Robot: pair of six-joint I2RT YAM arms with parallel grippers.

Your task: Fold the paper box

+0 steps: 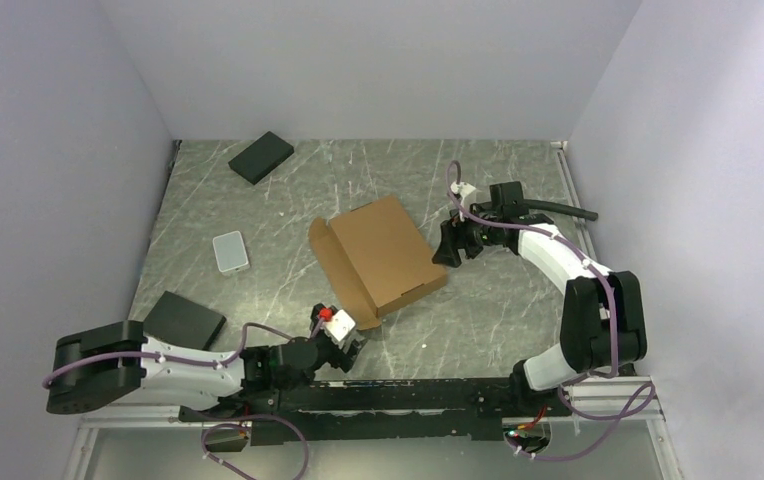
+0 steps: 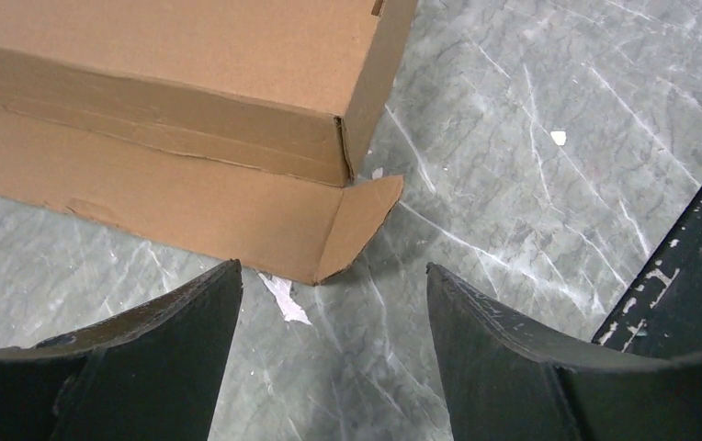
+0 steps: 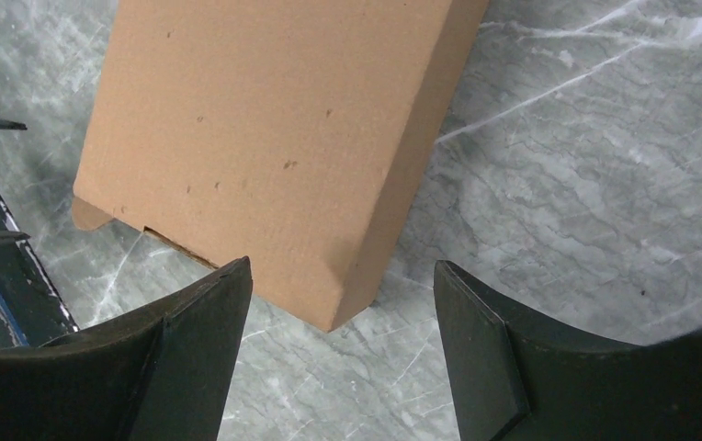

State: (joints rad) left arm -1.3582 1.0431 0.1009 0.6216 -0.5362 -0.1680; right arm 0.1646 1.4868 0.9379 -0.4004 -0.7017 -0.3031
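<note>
Flanking the paper box (image 1: pixel 383 250), left hand (image 2: pixel 329 276) and right hand (image 3: pixel 340 271) both hover close, spread empty.

Robotics lab, enclosed test cell. Grey marbled worktop (image 1: pixel 498 310); bare pale walls (image 1: pixel 358 60) rise from its far edge and both sides. Black rail (image 1: pixel 408 395) along worktop's near edge carries two white-black arms (image 1: pixel 558 255), left pincer (image 2: pixel 334 276) and right pincer (image 3: pixel 343 266) over worktop. Purple cables (image 1: pixel 614 300) run along arms.
</note>
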